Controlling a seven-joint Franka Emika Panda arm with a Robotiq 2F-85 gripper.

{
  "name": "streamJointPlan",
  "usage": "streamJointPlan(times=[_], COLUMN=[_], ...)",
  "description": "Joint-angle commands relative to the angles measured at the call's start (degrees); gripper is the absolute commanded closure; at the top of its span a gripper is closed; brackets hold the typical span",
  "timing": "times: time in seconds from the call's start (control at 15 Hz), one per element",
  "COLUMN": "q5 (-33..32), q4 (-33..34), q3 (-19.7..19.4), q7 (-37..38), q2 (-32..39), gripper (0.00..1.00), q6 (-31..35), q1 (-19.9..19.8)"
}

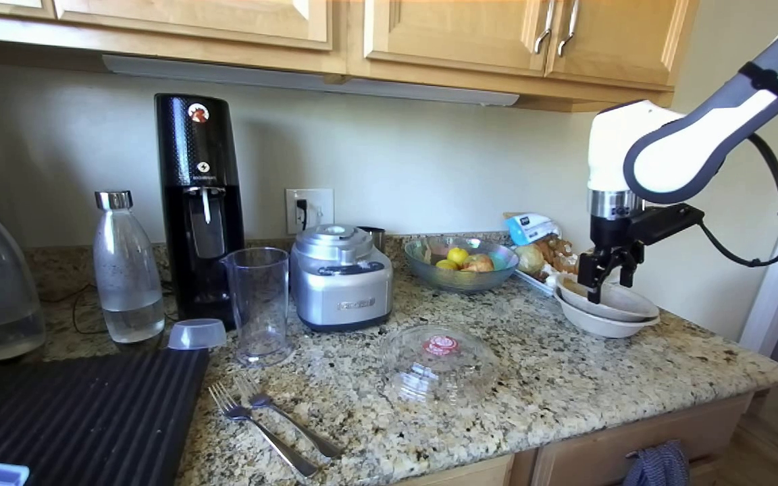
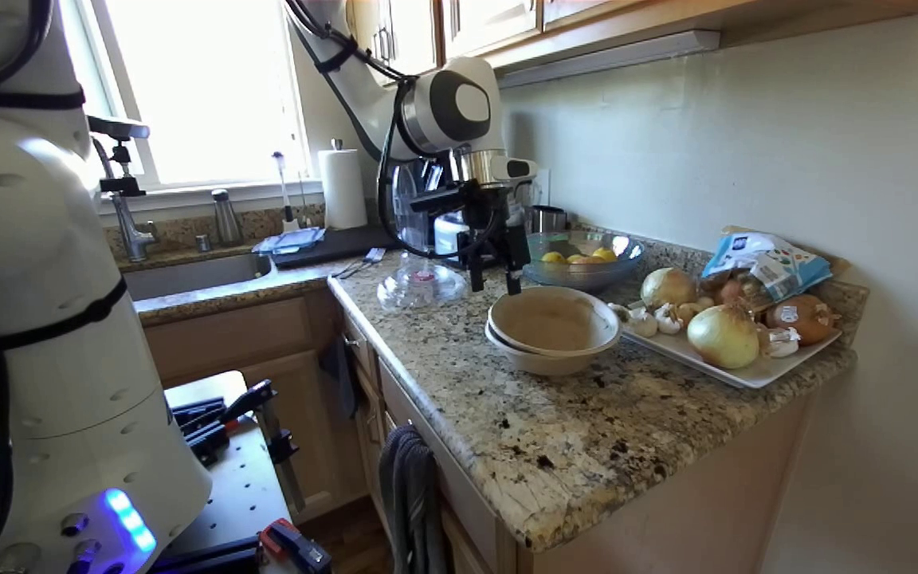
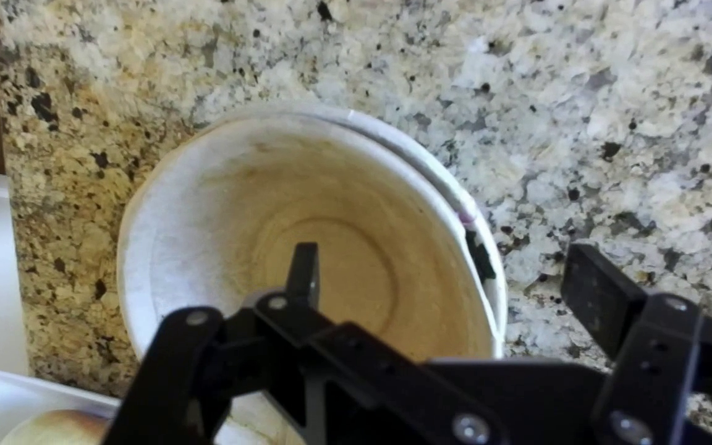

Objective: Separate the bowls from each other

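Two off-white bowls are nested on the granite counter. The upper bowl (image 1: 622, 306) (image 2: 559, 320) (image 3: 325, 179) sits slightly tilted inside the lower bowl (image 1: 604, 328) (image 2: 548, 365) (image 3: 484, 232), in both exterior views. In the wrist view a narrow gap parts their rims at the right, with a dark green bit showing in it. My gripper (image 1: 610, 289) (image 2: 496, 287) (image 3: 441, 266) points down above the bowls' rim and is open and empty. In the wrist view one finger is over the upper bowl's inside and the other is over the counter beyond the rims. The lower bowl's inside is mostly hidden.
A white tray (image 2: 694, 355) with onions and garlic stands close beside the bowls. A glass bowl with fruit (image 1: 460, 270) stands near the wall. A clear dome (image 1: 437, 368) and a food processor (image 1: 343, 287) are farther along. The counter's edge (image 2: 459, 446) runs in front.
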Motion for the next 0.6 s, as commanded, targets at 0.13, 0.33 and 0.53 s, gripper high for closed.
streamJointPlan(times=[0.13, 0.33, 0.53], q5=[-8.8, -12.2, -13.1], q4=[1.3, 1.7, 1.9], q3=[-2.4, -3.3, -3.9], q7=[5.3, 7.5, 8.2], q2=[2.8, 4.0, 5.0], gripper=[0.00, 0.00, 0.18], q6=[3.6, 4.7, 5.5], q1=[2.7, 3.3, 3.8])
